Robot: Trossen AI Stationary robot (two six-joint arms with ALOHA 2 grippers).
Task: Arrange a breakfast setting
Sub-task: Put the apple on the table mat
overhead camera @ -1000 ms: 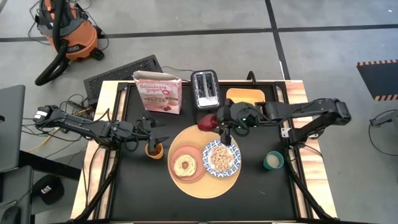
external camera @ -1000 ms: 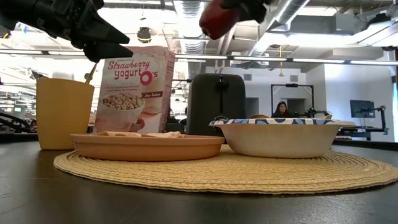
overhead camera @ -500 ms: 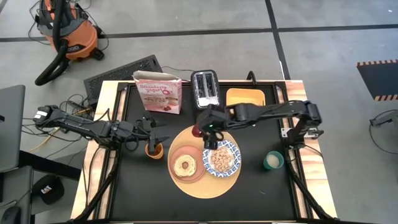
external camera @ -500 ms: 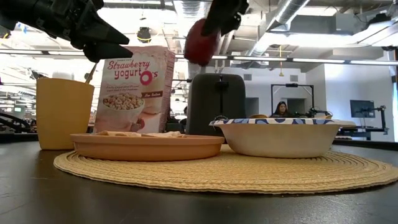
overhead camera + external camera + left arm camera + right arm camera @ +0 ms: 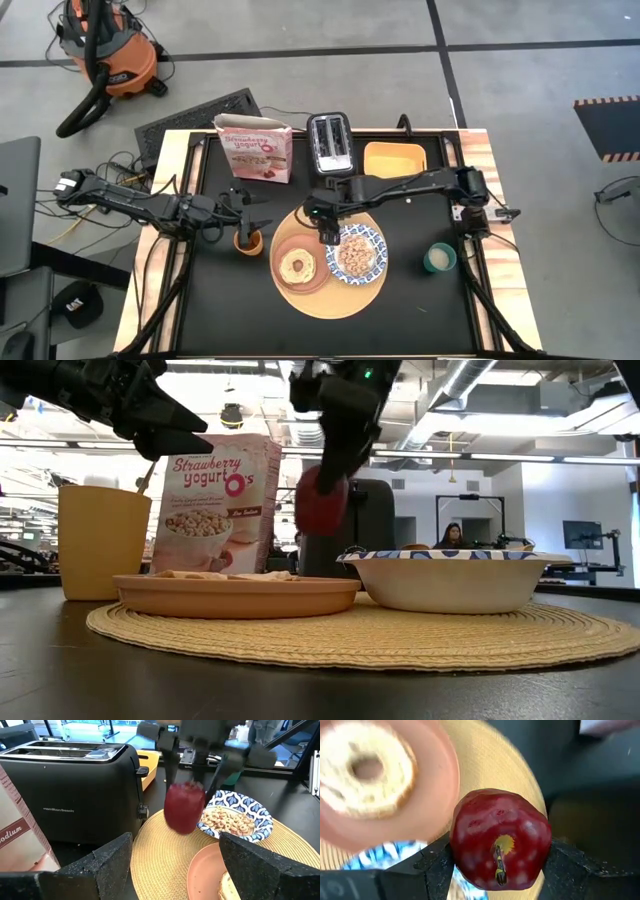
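Note:
A small red apple (image 5: pixel 320 500) hangs in my right gripper (image 5: pixel 324 215) over the far part of the round woven board (image 5: pixel 330 297). On the board rest a salmon-pink plate (image 5: pixel 279 251) carrying round toasted bread (image 5: pixel 297 266) and a blue-and-white dish (image 5: pixel 376 242) of cereal (image 5: pixel 355 255). My left gripper (image 5: pixel 175 870) stands open above a yellow cup (image 5: pixel 248 241) to the board's left, holding nothing. A slim golden handle (image 5: pixel 148 476) sticks up out of that cup. My right gripper pinches the apple's two opposite sides (image 5: pixel 459 855) between its two fingers (image 5: pixel 432 867). The fingers slant steeply down from the table's right. The apple is lifted clear above the board, its stem end (image 5: pixel 499 857) turned toward the wrist camera.
A black toaster (image 5: pixel 330 143) and a cereal box (image 5: pixel 255 150) stand at the far edge. A yellow tray (image 5: pixel 393 157) lies at the far right, and a green cup (image 5: pixel 439 258) stands to the right of the board.
My right gripper has carried the apple toward the table's left and down, from beside the toaster to over the board's far part. It has tipped to point more steeply down. The apple stays in the hold.

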